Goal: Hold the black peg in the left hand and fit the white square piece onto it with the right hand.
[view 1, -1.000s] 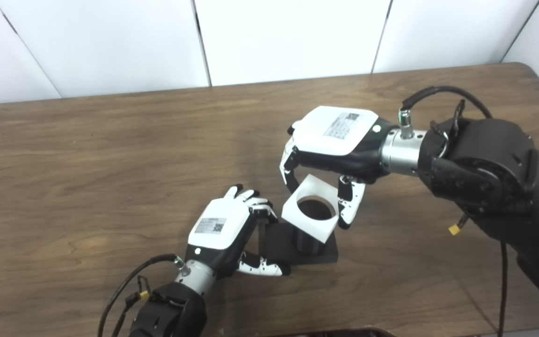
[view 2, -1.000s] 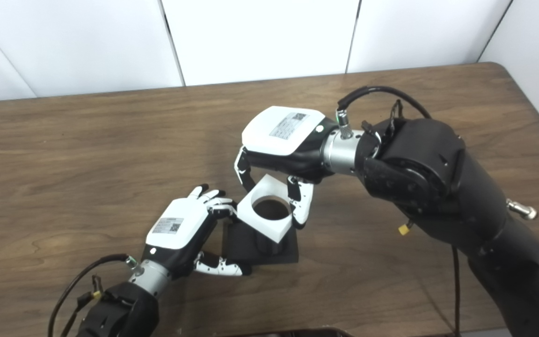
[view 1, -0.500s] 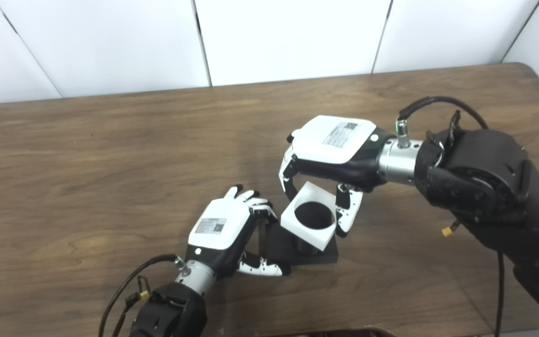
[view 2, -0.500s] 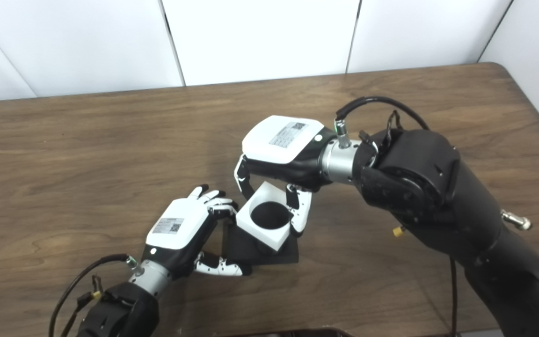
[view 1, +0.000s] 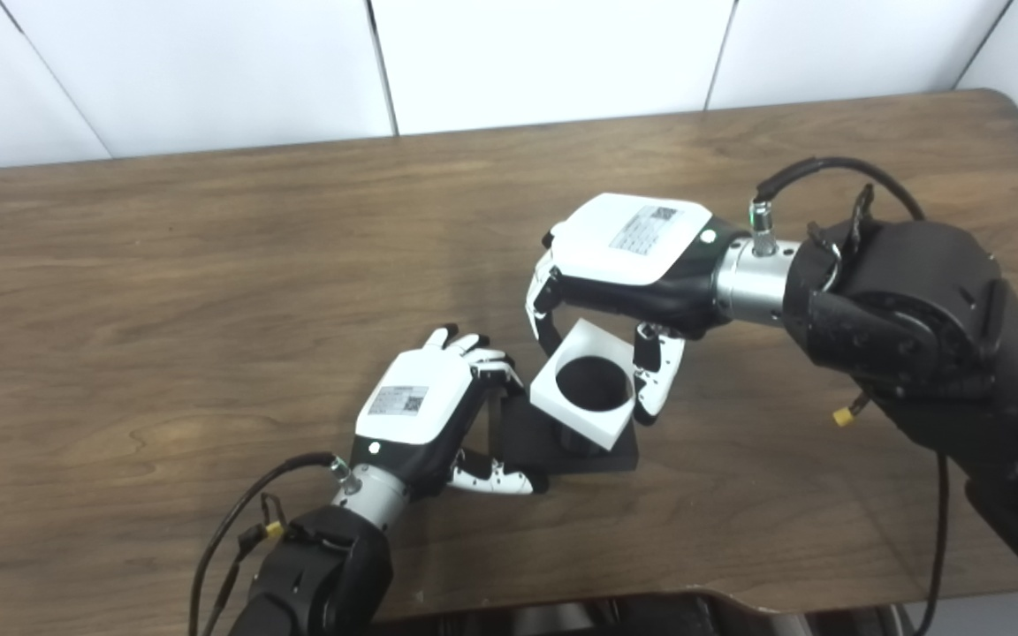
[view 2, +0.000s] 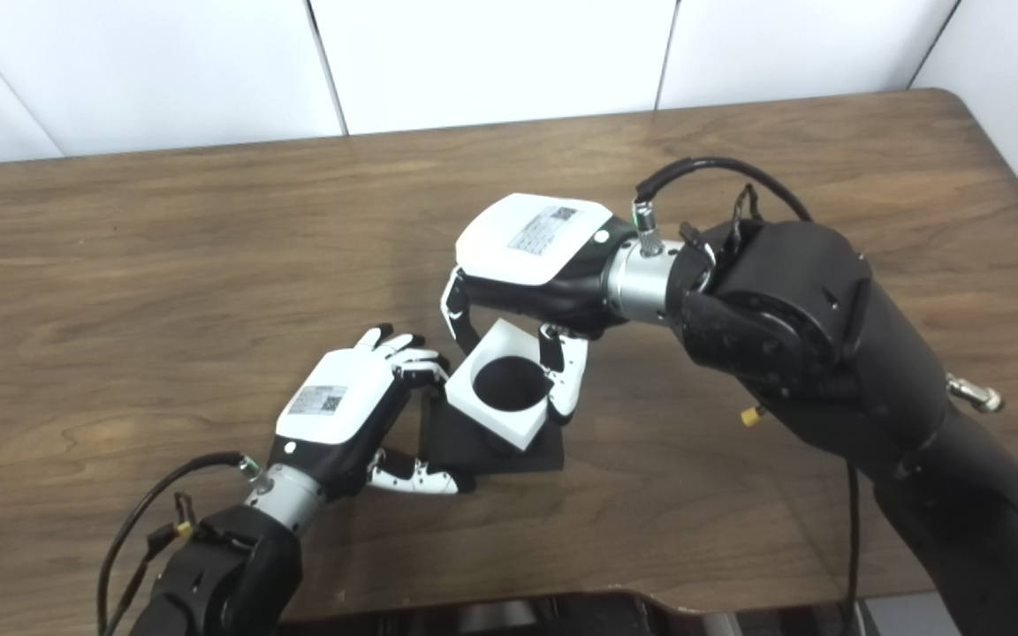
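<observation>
On the brown wooden table (view 1: 208, 265) we've got one black peg (view 1: 573, 440) on its square black base (view 1: 522, 439) and one white square piece (view 1: 583, 394), two hands at work. Left hand (view 1: 425, 420) grips the base at its left edge, thumb along the near side. Right hand (view 1: 624, 274) pinches the white piece between fingers (view 1: 546, 311) and thumb (view 1: 653, 382), tilted, its round hole dark, sitting over the peg top and hiding most of it. White wall panels (view 1: 544, 53) stand behind.
</observation>
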